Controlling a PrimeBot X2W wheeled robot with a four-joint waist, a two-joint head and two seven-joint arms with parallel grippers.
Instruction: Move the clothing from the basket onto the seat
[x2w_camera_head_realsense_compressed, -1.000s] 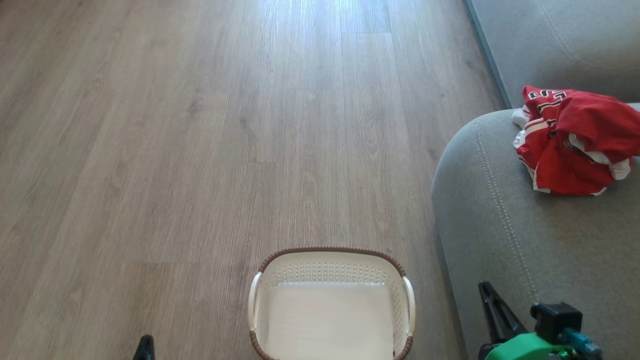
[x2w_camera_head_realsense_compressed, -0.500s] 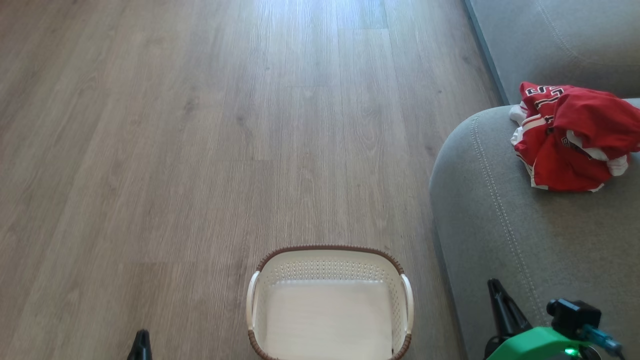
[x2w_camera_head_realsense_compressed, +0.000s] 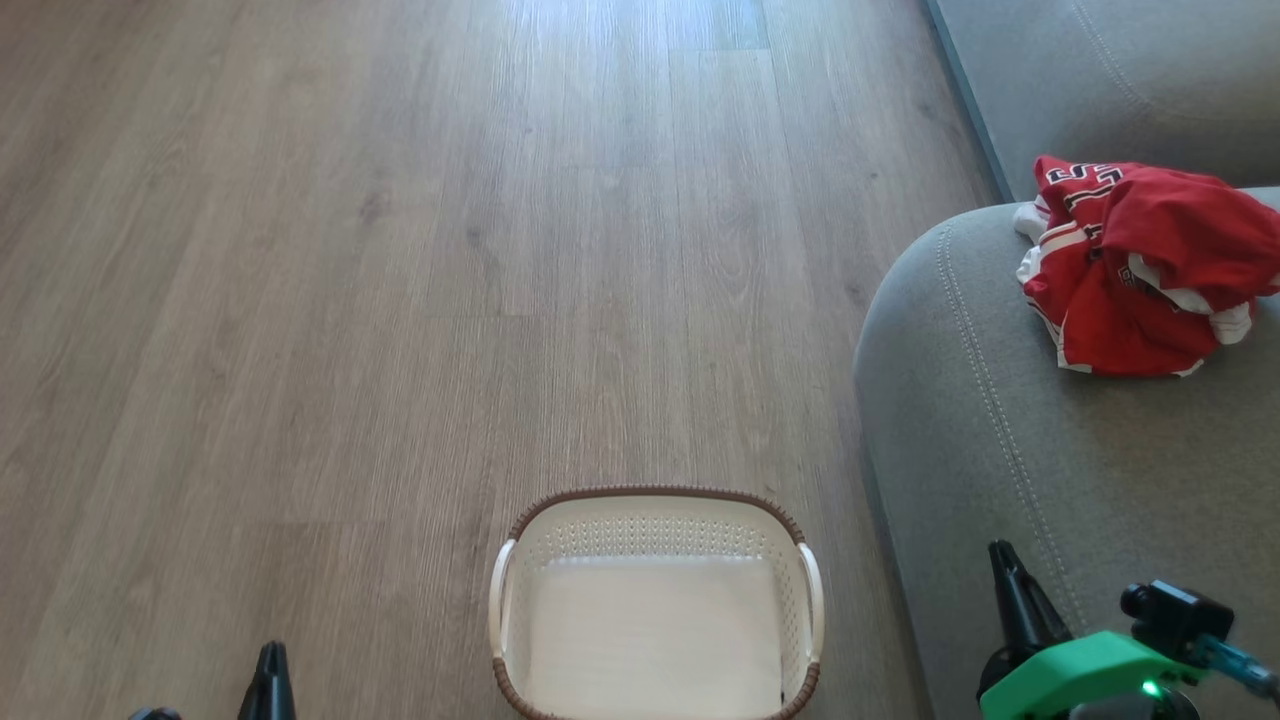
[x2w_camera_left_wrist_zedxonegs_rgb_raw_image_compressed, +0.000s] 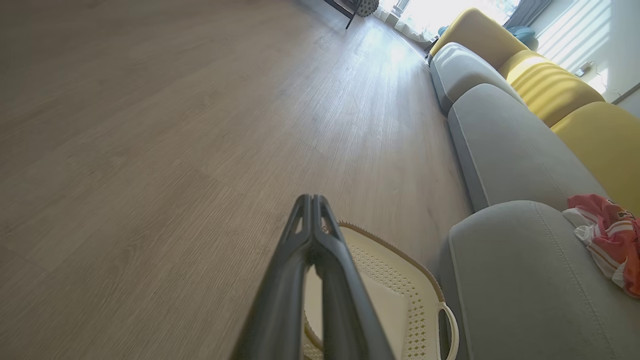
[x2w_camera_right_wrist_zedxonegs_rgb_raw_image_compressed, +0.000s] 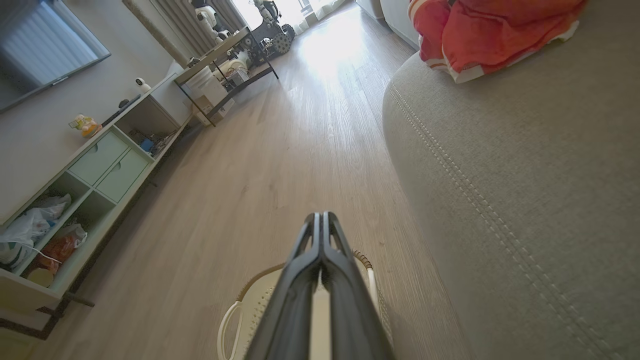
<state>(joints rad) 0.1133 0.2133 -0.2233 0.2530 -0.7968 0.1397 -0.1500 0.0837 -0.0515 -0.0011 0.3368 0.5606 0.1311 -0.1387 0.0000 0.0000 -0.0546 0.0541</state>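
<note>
The clothing (x2w_camera_head_realsense_compressed: 1140, 265), red jerseys with white trim, lies crumpled on the grey seat (x2w_camera_head_realsense_compressed: 1050, 460) at the right; it also appears as clothing (x2w_camera_left_wrist_zedxonegs_rgb_raw_image_compressed: 607, 235) and clothing (x2w_camera_right_wrist_zedxonegs_rgb_raw_image_compressed: 490, 30). The white basket (x2w_camera_head_realsense_compressed: 655, 605) with a brown rim stands on the floor at the bottom centre, and I see nothing inside it. My left gripper (x2w_camera_head_realsense_compressed: 271, 655) is shut at the lower left, left of the basket. My right gripper (x2w_camera_head_realsense_compressed: 1003, 555) is shut over the seat's front edge, right of the basket. Both wrist views show fingers pressed together: left gripper (x2w_camera_left_wrist_zedxonegs_rgb_raw_image_compressed: 311, 200), right gripper (x2w_camera_right_wrist_zedxonegs_rgb_raw_image_compressed: 318, 217).
Wooden floor (x2w_camera_head_realsense_compressed: 400, 250) stretches ahead and to the left. The sofa (x2w_camera_left_wrist_zedxonegs_rgb_raw_image_compressed: 495, 140) continues away with grey and yellow cushions. A low shelf unit (x2w_camera_right_wrist_zedxonegs_rgb_raw_image_compressed: 90, 175) with drawers and clutter lines the left wall, with a metal rack (x2w_camera_right_wrist_zedxonegs_rgb_raw_image_compressed: 225, 65) beyond it.
The head view has shifted a little, so basket and clothing sit slightly higher and further left. Both grippers show a bit more at the bottom edge; they remain shut.
</note>
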